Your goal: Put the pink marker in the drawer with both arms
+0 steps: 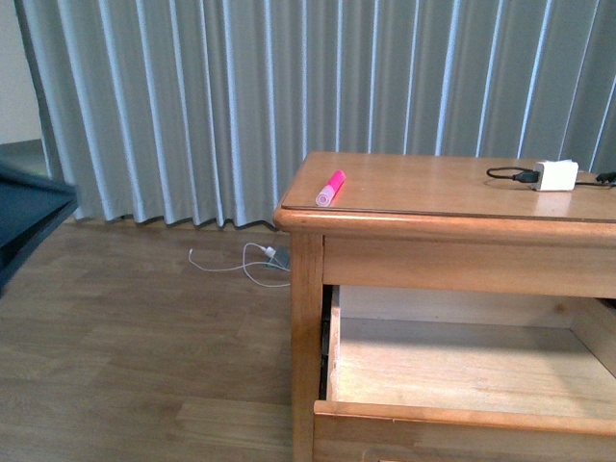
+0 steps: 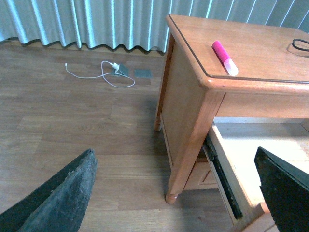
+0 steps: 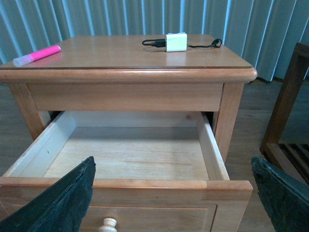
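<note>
The pink marker point(image 1: 330, 188) lies on the cabinet top near its front left corner, lighter end toward the front; it also shows in the left wrist view point(image 2: 224, 57) and the right wrist view point(image 3: 36, 55). The drawer point(image 1: 462, 418) is pulled out, its pale interior bare point(image 3: 130, 159), with its pale knob point(image 3: 108, 224) on the front. My left gripper point(image 2: 176, 193) is open, hovering left of the cabinet's front leg, above the floor. My right gripper point(image 3: 171, 195) is open in front of the drawer's front edge. Part of my left arm shows at the left edge of the front view.
A white charger block point(image 1: 556, 175) with a black cable sits on the cabinet top at the right. A white cable and adapter point(image 1: 260, 262) lie on the wooden floor by the grey curtain. A wooden frame point(image 3: 285, 121) stands right of the cabinet.
</note>
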`<move>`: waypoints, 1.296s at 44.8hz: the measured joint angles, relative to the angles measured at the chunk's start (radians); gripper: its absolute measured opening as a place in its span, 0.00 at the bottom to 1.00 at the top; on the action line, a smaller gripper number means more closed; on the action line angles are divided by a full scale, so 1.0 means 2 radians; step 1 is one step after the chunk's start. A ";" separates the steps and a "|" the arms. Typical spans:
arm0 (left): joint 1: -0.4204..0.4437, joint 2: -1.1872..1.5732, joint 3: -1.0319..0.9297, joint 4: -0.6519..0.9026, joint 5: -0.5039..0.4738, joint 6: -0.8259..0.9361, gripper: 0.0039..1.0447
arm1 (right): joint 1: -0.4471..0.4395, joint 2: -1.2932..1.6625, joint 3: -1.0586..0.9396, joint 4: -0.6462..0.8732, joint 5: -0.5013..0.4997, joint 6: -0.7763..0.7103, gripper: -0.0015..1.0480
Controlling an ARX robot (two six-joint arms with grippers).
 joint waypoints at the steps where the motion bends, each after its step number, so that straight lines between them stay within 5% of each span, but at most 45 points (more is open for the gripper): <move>1: -0.003 0.027 0.020 0.003 0.002 0.001 0.94 | 0.000 0.000 0.000 0.000 0.000 0.000 0.92; 25: -0.059 0.340 0.322 -0.010 0.000 0.014 0.94 | 0.000 0.000 0.000 0.000 0.000 0.000 0.92; 36: -0.075 0.471 0.494 -0.071 -0.011 0.020 0.94 | 0.000 0.000 0.000 0.000 0.000 0.000 0.92; 58: -0.087 0.605 0.684 -0.170 -0.019 0.011 0.94 | 0.000 0.000 0.000 0.000 0.000 0.000 0.92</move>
